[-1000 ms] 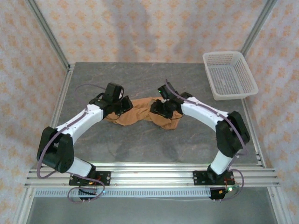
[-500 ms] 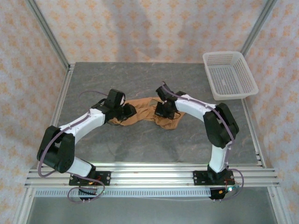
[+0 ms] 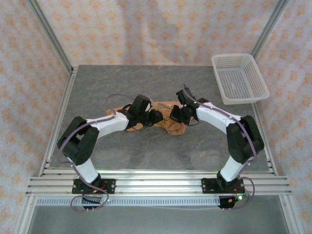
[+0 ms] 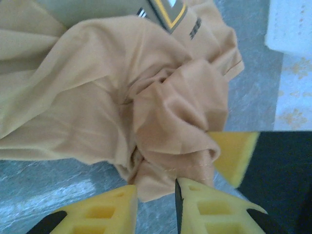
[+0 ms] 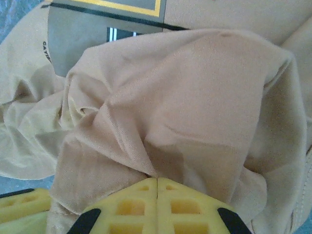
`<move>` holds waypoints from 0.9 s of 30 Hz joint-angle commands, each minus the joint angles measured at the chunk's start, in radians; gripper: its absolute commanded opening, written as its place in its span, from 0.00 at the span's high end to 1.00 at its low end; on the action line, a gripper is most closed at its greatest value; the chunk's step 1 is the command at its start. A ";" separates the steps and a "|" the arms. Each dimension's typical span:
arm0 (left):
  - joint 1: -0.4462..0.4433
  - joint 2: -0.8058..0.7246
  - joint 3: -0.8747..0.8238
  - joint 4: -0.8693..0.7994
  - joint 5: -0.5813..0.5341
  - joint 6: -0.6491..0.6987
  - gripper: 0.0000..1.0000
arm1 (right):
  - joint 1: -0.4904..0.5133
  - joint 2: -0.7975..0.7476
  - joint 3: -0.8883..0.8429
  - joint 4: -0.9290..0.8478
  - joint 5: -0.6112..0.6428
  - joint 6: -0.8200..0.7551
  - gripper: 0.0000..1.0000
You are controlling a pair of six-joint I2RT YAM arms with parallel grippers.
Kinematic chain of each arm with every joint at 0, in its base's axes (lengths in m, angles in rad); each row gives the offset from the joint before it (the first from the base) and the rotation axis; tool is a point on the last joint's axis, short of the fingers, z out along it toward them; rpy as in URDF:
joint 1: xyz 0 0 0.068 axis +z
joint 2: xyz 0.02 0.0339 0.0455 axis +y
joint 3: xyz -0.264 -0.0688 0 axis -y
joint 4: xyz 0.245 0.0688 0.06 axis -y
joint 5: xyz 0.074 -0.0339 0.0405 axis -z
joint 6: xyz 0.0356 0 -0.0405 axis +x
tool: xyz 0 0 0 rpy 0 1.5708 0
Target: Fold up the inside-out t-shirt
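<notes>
Tan cloth, basically one scrunched heap: the inside-out t-shirt (image 3: 171,127) lay bunched up around the middle of the grey bench (image 3: 146,151), a bit toward the far side. Both arms reached in over it from the near edge. From above, the left pincer (image 3: 157,117) sat at about the middle of the heap and the right pincer (image 3: 174,116) at its right part. The two were near each other, with cloth between and under them.

Right pincer was closed tight, its fingers (image 5: 131,207) meeting with no gap. In its wrist view a fold of the shirt ran straight down into the seam where they met, so it was clamped on the fabric. Beyond that the shirt ballooned out in loose wrinkles, with a grey print (image 5: 107,19) edged in yellow at the far end.

Left pincer was only narrowly parted. In its wrist view the two yellow fingers (image 4: 107,212) stood a little apart. A hemmed lip of the shirt hung right at the mouth of that gap, and bare bench showed lower down between them. Couldn't tell if the pads actually touched the cloth. One yellow finger of the other pincer poked in just right of that bunch, up against the fabric.

White mesh basket (image 3: 240,78) sat in the far right corner of the bench, well apart from the shirt.
</notes>
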 commanded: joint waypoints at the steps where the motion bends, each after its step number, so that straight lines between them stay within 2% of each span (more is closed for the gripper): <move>1: 0.000 0.005 0.034 0.062 0.013 -0.021 0.72 | -0.004 -0.013 -0.005 0.037 -0.021 -0.004 1.00; 11: 0.000 0.051 0.021 0.130 0.018 -0.061 0.71 | -0.005 -0.019 0.008 0.034 -0.035 -0.007 1.00; 16: 0.000 0.011 -0.022 0.194 0.024 -0.080 0.71 | -0.009 -0.013 0.002 0.034 -0.029 -0.010 1.00; 21: 0.002 -0.047 -0.028 0.127 0.005 -0.053 0.61 | -0.012 -0.011 0.006 0.033 -0.030 -0.013 1.00; 27: 0.001 -0.041 -0.025 0.102 -0.003 -0.050 0.58 | -0.013 -0.017 0.008 0.033 -0.038 -0.008 1.00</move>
